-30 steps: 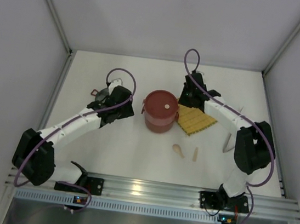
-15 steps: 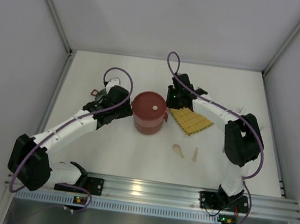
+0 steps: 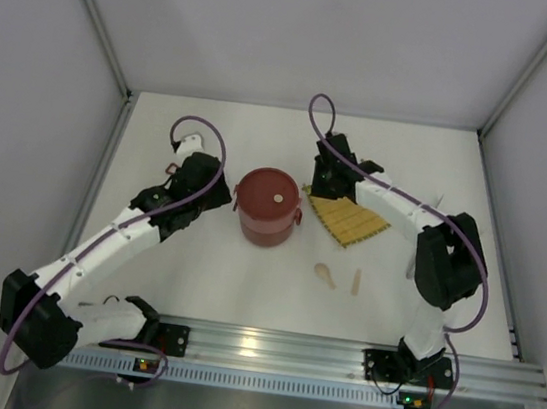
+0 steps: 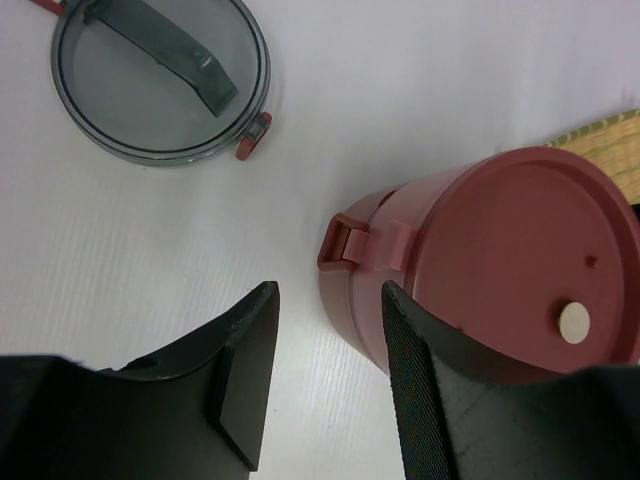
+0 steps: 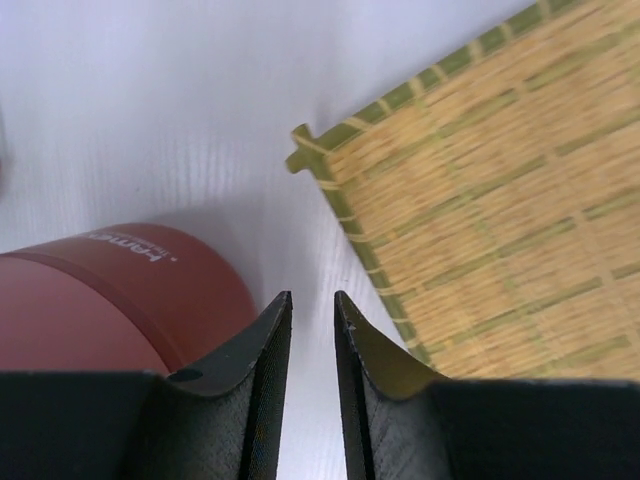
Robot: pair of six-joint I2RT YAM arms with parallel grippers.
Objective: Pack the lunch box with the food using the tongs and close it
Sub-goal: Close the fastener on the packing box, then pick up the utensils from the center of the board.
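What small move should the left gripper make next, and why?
Probably swing the left gripper toward the grey clear cover and take its dark handle. The lunch box already wears its maroon lid, no food shows on the mat, and the gripper is open and empty, yet this clipped cover lies apart on the table.

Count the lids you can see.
2. One maroon lid sits on the lunch box; one smoky clear lid with red clips lies on the table, left of it. Others may be hidden.
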